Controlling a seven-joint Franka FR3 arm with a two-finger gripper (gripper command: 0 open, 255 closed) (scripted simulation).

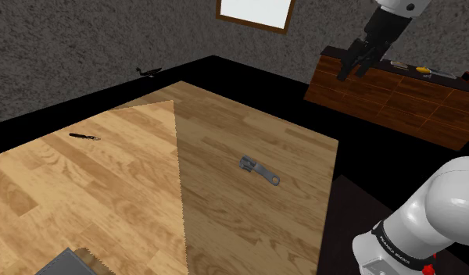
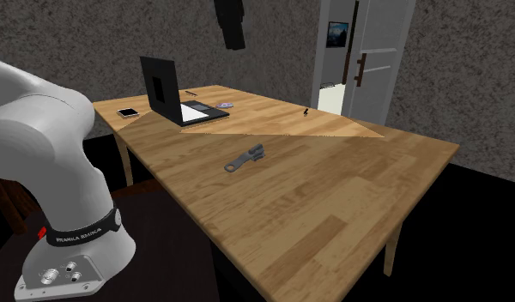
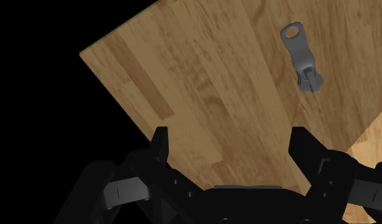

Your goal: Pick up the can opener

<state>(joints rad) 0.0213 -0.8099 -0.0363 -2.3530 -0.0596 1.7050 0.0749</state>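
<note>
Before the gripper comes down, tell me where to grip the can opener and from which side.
Take the can opener by its slim handle, between the ringed end and the bulkier head, likely from straight above: it lies flat on the table, leaving nothing to get under. Turn the open gripper so it closes across the narrow width.

Wood table [image 2: 333,202]: can opener [image 2: 245,158], laptop [image 2: 172,96]

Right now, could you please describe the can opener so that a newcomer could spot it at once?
Find the wooden table. Near its middle lies the can opener, apart from the laptop at the far end. It is the lone grey tool, flat, with a loop at one end.
</note>
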